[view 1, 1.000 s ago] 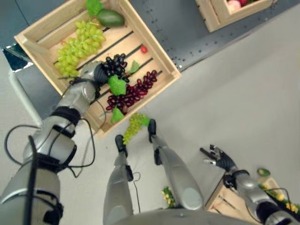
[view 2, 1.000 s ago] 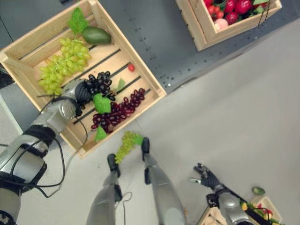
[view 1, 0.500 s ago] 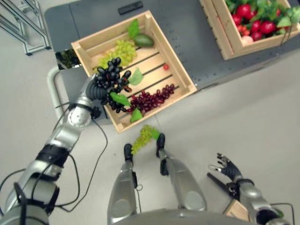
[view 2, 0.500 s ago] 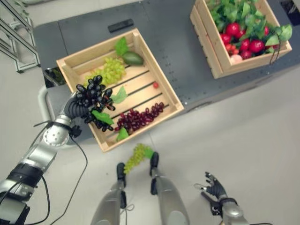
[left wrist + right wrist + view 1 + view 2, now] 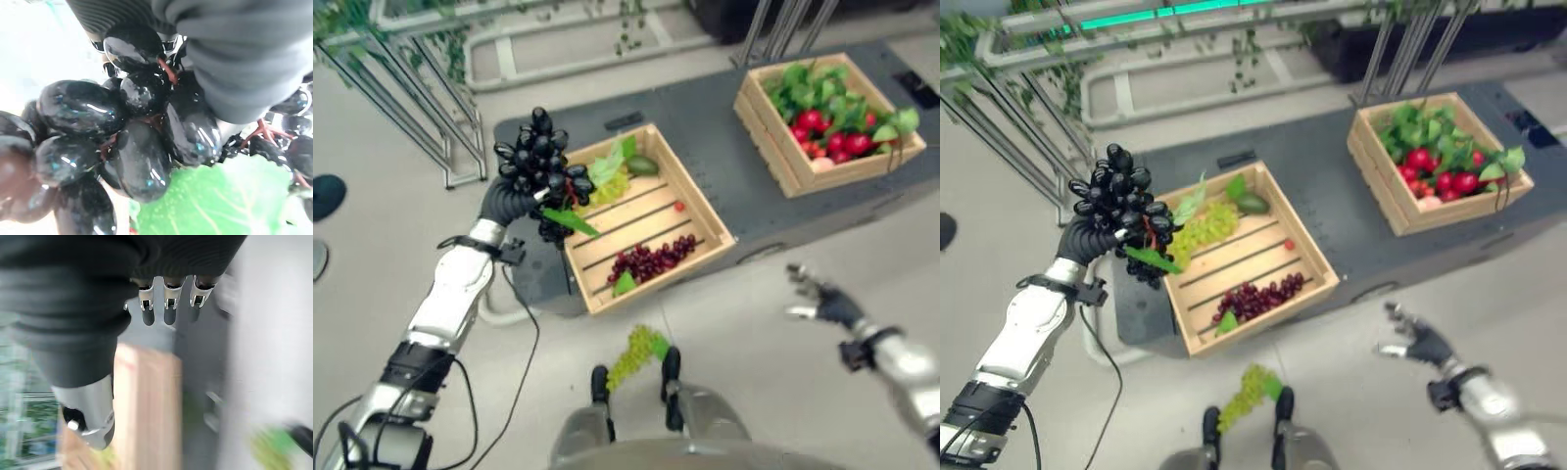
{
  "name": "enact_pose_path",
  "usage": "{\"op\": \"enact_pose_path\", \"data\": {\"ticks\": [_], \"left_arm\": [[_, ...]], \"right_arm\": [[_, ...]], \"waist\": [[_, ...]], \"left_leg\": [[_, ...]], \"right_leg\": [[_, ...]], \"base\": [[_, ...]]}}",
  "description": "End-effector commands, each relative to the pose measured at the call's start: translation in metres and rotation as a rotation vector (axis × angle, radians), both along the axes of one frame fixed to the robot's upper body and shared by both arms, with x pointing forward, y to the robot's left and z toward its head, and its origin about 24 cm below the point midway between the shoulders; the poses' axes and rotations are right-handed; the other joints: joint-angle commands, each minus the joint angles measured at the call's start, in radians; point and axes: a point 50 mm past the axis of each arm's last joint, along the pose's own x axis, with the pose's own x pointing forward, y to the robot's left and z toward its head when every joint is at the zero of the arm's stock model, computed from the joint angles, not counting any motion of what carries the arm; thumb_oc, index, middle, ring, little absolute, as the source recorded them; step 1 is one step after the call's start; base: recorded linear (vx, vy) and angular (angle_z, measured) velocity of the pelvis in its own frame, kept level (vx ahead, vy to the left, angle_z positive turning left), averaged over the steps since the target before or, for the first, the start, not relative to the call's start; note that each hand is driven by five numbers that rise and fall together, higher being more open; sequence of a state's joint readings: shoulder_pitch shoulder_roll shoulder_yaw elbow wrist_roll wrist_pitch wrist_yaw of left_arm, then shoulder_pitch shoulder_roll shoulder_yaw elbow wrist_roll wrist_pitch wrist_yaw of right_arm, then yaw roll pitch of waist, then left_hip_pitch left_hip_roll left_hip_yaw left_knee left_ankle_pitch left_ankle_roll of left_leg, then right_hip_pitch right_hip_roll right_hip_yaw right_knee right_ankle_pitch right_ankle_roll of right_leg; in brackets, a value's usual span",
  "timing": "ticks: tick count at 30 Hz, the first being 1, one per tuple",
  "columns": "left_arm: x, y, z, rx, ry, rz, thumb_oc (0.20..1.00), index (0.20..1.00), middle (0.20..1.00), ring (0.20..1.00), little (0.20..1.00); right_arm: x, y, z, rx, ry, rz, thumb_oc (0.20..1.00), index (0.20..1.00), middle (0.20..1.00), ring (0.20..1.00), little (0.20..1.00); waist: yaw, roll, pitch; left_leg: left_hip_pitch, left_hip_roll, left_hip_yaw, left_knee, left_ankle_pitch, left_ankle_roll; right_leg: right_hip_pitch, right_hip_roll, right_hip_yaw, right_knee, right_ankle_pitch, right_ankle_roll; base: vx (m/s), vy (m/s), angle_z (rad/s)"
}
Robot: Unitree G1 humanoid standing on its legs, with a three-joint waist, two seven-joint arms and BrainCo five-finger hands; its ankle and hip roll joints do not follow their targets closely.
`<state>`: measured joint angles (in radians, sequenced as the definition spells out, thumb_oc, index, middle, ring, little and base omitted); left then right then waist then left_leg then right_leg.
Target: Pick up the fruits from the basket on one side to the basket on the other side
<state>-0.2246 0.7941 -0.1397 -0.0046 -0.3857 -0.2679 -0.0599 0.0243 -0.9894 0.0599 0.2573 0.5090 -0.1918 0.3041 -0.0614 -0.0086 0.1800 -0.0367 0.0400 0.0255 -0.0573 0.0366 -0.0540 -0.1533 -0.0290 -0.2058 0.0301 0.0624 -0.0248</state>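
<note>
left hand: my left hand (image 5: 505,204) is curled round the black grape bunch (image 5: 540,166), held up clear of the near crate (image 5: 1324,277), off its far-left corner. Left wrist view confirms grapes (image 5: 122,147) and a green leaf (image 5: 215,196) packed right against the palm.
right hand: my right hand (image 5: 1418,343) hangs low on the right over the floor (image 5: 783,323), fingers spread, holding nothing.
step: I read this as carry, bunch lifted and not yet moved toward a target.
target: far crate (image 5: 766,147) on the right of the bench (image 5: 724,137) is heaped with red fruit and leaves. It is the only other basket I can see, so I'd take it as the drop.
how: keep the curl firm, as loose berries and the leaf dangle below the hand. Carry high and slow, then lower over the far crate's near-left part before loosening.
edges: the crate walls stand up, so I'd cross them with the dangling tail well above the rim.
room: bare bench between the two crates gives an open lane. Metal frame legs (image 5: 431,117) stand just left of the hand, so swing right, not left.
left in near crate: red grapes (image 5: 656,262), green grapes (image 5: 1203,227), an avocado (image 5: 642,165), a small red fruit (image 5: 678,207).
stray: a green bunch (image 5: 634,356) lies on the floor near me, out of the crate.
</note>
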Motion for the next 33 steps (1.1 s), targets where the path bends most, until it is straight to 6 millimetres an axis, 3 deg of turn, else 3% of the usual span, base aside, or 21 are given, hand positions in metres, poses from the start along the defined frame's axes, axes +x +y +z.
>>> {"op": "enact_pose_path", "data": {"ticks": [1,2,3,4,5,8,14,22,33], "left_arm": [[-0.005,0.0,0.038,-0.03,-0.114,-0.123,0.2,0.2,0.2,0.2,0.2],[-0.008,-0.001,0.046,-0.021,-0.104,-0.171,0.2,0.2,0.2,0.2,0.2],[-0.008,0.0,0.046,-0.022,-0.104,-0.169,0.2,0.2,0.2,0.2,0.2],[-0.006,-0.005,0.052,0.001,-0.089,-0.215,0.2,0.2,0.2,0.2,0.2],[-0.006,-0.004,0.052,0.0,-0.09,-0.212,0.2,0.2,0.2,0.2,0.2],[-0.004,-0.012,0.069,0.038,-0.073,-0.301,0.2,0.2,0.2,0.2,0.2],[-0.001,-0.032,0.082,0.041,-0.054,-0.422,0.2,0.2,0.2,0.2,0.2],[0.009,-0.061,0.089,0.047,-0.017,-0.546,0.2,0.2,0.2,0.2,0.2],[0.012,-0.088,0.091,0.059,0.024,-0.668,0.2,0.2,0.2,0.2,0.2]], "right_arm": [[0.022,0.015,0.038,0.001,-0.089,0.142,1.0,1.0,1.0,1.0,1.0],[0.034,0.028,0.068,-0.049,-0.144,0.237,1.0,1.0,1.0,1.0,1.0],[0.035,0.029,0.069,-0.049,-0.144,0.239,1.0,1.0,1.0,1.0,1.0],[0.05,0.041,0.088,-0.047,-0.176,0.297,1.0,1.0,1.0,1.0,1.0],[0.051,0.042,0.089,-0.047,-0.177,0.301,1.0,1.0,1.0,1.0,1.0],[0.077,0.068,0.115,-0.056,-0.209,0.38,1.0,1.0,1.0,1.0,1.0],[0.101,0.105,0.131,-0.076,-0.236,0.47,1.0,1.0,1.0,1.0,1.0],[0.104,0.168,0.126,0.04,-0.234,0.672,1.0,1.0,1.0,1.0,1.0],[0.095,0.212,0.112,0.047,-0.152,0.851,1.0,1.0,1.0,1.0,1.0]], "waist": [[0.028,-0.038,-0.109],[0.043,-0.04,-0.143],[0.041,-0.039,-0.142],[0.057,-0.043,-0.169],[0.053,-0.042,-0.168],[0.078,-0.051,-0.207],[0.091,-0.054,-0.233],[0.099,-0.055,-0.258],[0.096,-0.059,-0.275]], "left_leg": [[0.027,-0.057,0.023,0.029,-0.048,0.02],[0.047,-0.059,0.027,0.019,-0.049,0.018],[0.048,-0.059,0.028,0.018,-0.049,0.018],[0.062,-0.059,0.028,0.013,-0.048,0.016],[0.063,-0.059,0.028,0.012,-0.048,0.016],[0.082,-0.062,0.026,0.009,-0.046,0.016],[0.106,-0.064,0.026,0.005,-0.047,0.017],[0.137,-0.067,0.019,-0.001,-0.051,0.023],[0.147,-0.065,0.02,-0.01,-0.048,0.025]], "right_leg": [[0.048,-0.035,0.029,-0.007,0.005,0.123],[0.072,-0.035,0.028,-0.025,0.008,0.127],[0.073,-0.035,0.029,-0.026,0.009,0.127],[0.091,-0.035,0.03,-0.04,0.012,0.129],[0.092,-0.035,0.03,-0.041,0.012,0.129],[0.115,-0.035,0.024,-0.047,0.015,0.131],[0.147,-0.038,0.018,-0.051,0.013,0.131],[0.18,-0.046,0.01,-0.047,0.011,0.134],[0.188,-0.046,0.015,-0.05,0.013,0.138]], "base": [[0.08,0.04,-0.01],[0.03,0.02,-0.03],[0.05,0.032,-0.02],[0.0,0.0,0.0],[0.02,0.013,0.05],[0.02,0.009,0.07],[0.01,0.007,0.03],[0.01,0.01,0.02],[0.0,0.0,0.0]]}}
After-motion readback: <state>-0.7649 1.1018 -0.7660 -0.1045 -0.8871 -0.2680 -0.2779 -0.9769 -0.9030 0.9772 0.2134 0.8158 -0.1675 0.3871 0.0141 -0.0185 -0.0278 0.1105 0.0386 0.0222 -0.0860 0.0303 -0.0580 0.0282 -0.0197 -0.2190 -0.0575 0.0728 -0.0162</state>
